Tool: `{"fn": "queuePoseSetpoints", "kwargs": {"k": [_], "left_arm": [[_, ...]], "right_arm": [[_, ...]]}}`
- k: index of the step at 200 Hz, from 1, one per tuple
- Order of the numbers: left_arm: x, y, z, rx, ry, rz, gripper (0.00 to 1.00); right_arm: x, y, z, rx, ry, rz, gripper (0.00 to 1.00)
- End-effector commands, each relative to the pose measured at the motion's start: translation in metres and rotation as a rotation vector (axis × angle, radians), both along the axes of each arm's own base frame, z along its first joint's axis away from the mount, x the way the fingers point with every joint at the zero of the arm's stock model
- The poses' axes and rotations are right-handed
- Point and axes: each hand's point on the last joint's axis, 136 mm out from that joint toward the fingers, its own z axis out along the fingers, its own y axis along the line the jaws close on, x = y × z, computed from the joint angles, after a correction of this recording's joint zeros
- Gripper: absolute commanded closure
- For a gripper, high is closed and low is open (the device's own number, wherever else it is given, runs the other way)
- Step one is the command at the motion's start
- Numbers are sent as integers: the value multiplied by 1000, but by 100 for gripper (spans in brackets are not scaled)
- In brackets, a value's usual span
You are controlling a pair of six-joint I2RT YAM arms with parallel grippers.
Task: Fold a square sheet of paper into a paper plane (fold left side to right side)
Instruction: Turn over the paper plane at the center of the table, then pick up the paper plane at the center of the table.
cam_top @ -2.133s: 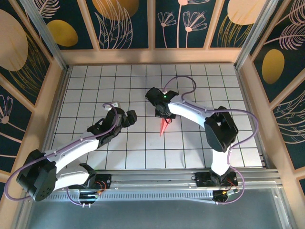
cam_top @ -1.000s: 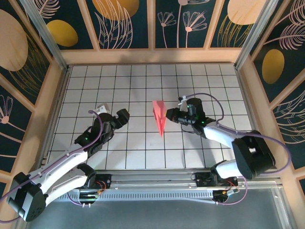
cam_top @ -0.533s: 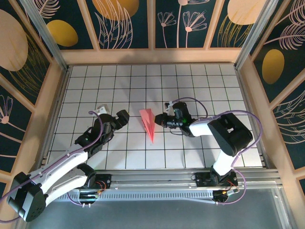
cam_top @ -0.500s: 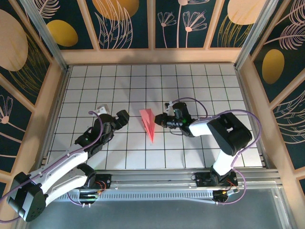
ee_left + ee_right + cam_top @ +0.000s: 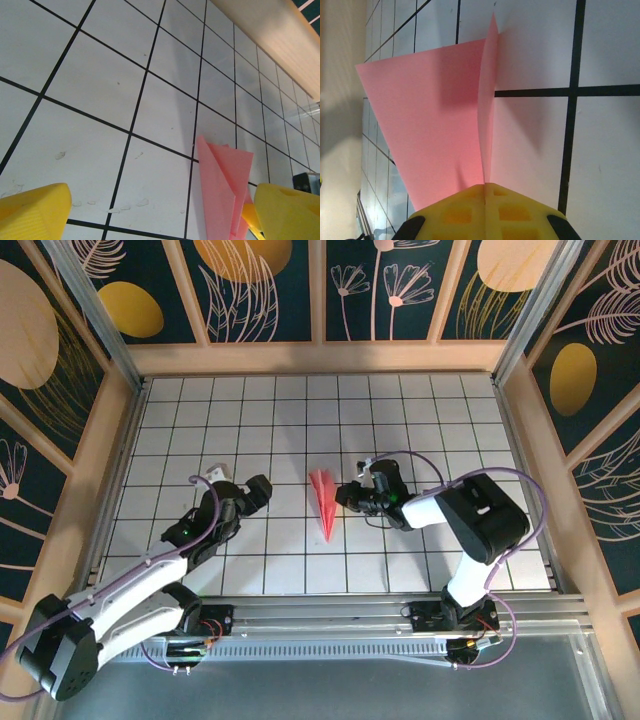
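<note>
Tiled table [image 5: 200, 420], plane [image 5: 322, 502] in right claw [image 5: 346, 498]

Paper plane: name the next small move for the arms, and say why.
Probably open the right gripper to let go of the paper plane. The right gripper is shut on the plane's edge, one flap stands up from the tiles, and the left gripper sits apart from it.

You will find no legible text, label, brand, number or sign in any view. The tiled surface [image 5: 420, 420] carries only black grid lines; the surrounding wall panels [image 5: 250, 285] carry plant motifs.
</note>
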Motion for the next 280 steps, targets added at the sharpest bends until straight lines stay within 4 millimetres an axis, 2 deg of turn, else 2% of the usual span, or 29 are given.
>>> {"fn": "queuePoseSetpoints", "kwargs": {"k": [1, 78, 132, 161, 195, 221, 252, 280], "left_arm": [[4, -4, 0, -24, 1, -4, 6], [9, -25, -11, -27, 51, -84, 7], [11, -32, -15, -28, 69, -109, 8], [12, -30, -10, -23, 55, -97, 8], [12, -19, -3, -3, 23, -56, 7], [12, -11, 3, 8, -4, -28, 7], [10, -7, 5, 10, -19, -18, 6], [8, -4, 4, 23, -17, -16, 6]], "right_arm": [[4, -6, 11, -15, -55, -11, 100], [3, -10, 1, -70, -28, -8, 88], [5, -21, 5, -143, -45, -35, 70], [7, -34, 13, -229, -62, -59, 60], [3, -48, 39, -344, -81, -54, 52], [-13, -41, 47, -413, -27, 35, 49], [-32, -23, 39, -476, 49, 123, 48], [-35, -7, 33, -480, 78, 152, 48]]}}
